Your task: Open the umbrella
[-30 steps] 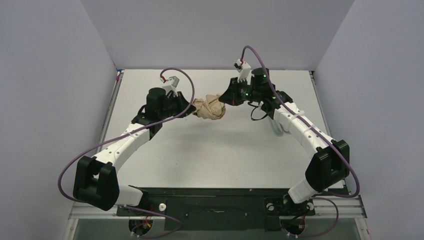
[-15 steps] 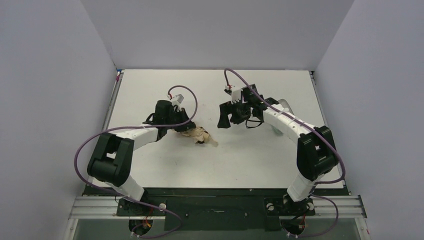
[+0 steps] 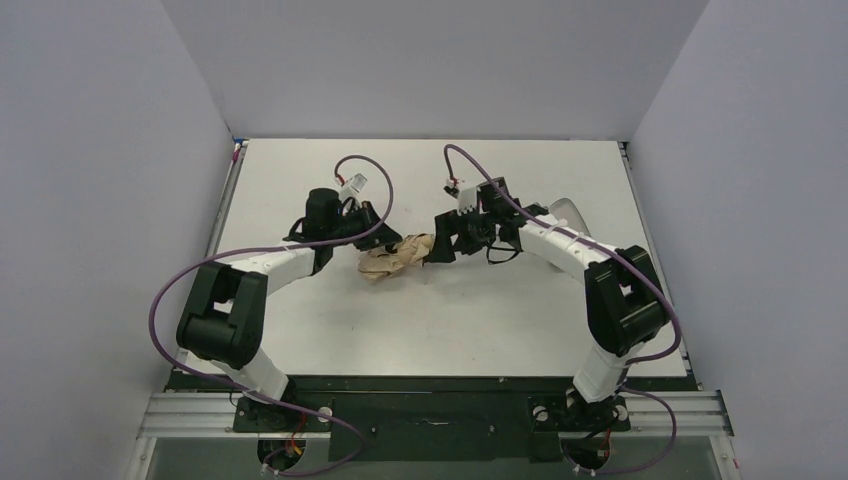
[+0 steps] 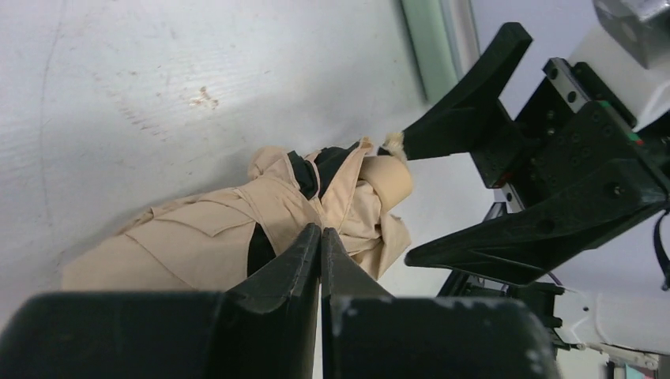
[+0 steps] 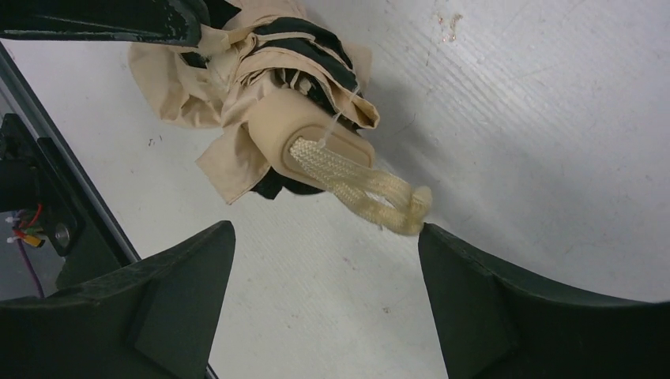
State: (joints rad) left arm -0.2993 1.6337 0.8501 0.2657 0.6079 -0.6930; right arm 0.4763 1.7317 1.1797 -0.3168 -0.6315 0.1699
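Shows white table point(image 3: 480, 320) with both arms bent in toward its middle. Puts left arm point(image 3: 265, 265) and right arm point(image 3: 560, 245) nose to nose, umbrella point(image 3: 395, 260) between them. Finds umbrella folded shut, a crumpled peach-tan bundle with black lining peeking out, held up above table near centre by left gripper, handle end toward right arm. At left gripper point(image 4: 320, 233): jaws pressed fully together, tips buried in a fold of fabric on the bundle, apparently pinching it. At right gripper point(image 5: 325, 230): jaws spread wide, holding nothing, one finger either side of handle end. Small tan handle point(image 5: 316, 130) sticking out of fabric, clear of both fingers. Cream woven strap point(image 5: 363, 193) sticking out from handle above table, looped end just beside one finger, contact hard to tell.
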